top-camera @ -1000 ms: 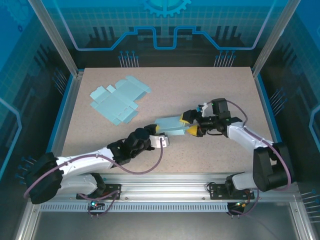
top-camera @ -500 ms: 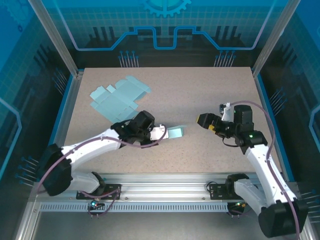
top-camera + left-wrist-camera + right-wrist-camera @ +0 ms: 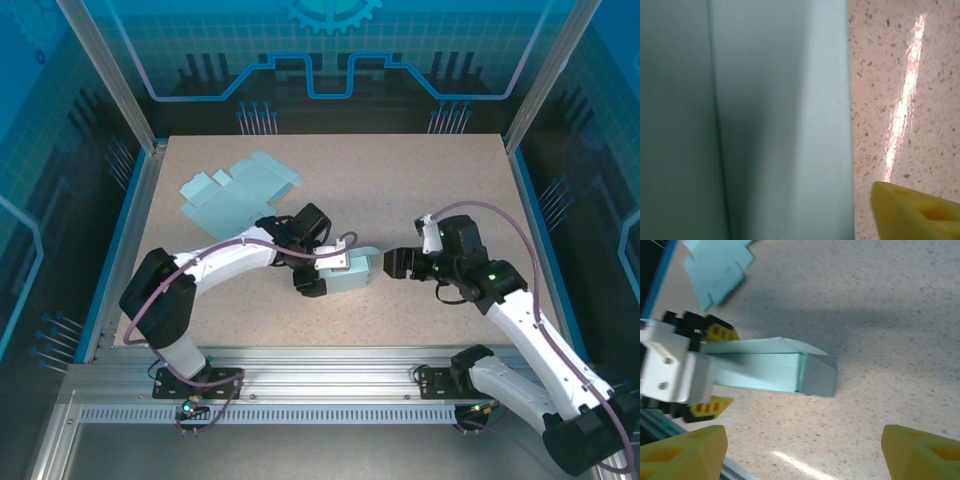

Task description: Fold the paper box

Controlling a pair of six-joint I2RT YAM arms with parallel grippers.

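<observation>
While both arms reach in from the near edge of the table [image 3: 450, 180], the paper box [image 3: 358, 270] lies on its side between them, a pale blue sleeve resting flat on the speckled surface.

On the left end of the box, the left gripper [image 3: 715, 370] straddles it. Its yellow fingertips [image 3: 720, 332] stand a little wider than the box, and in the left wrist view a strip of bare table shows between the box's edge and one fingertip. It looks released, not clamped.

Just beside the right end of the box, the right gripper [image 3: 393, 264] faces the box with its jaws spread wide and nothing between them.

That right end looks unfinished: a grey end face shows, with a pointed flap angled over its top edge.

Farther from the arms than the box, and to its left, a flat unfolded paper blank [image 3: 235, 195] lies untouched.

My guess is the body is formed and the end closure is the step in hand. Next, one gripper would likely need to steady the sleeve while the other presses that flap home.
</observation>
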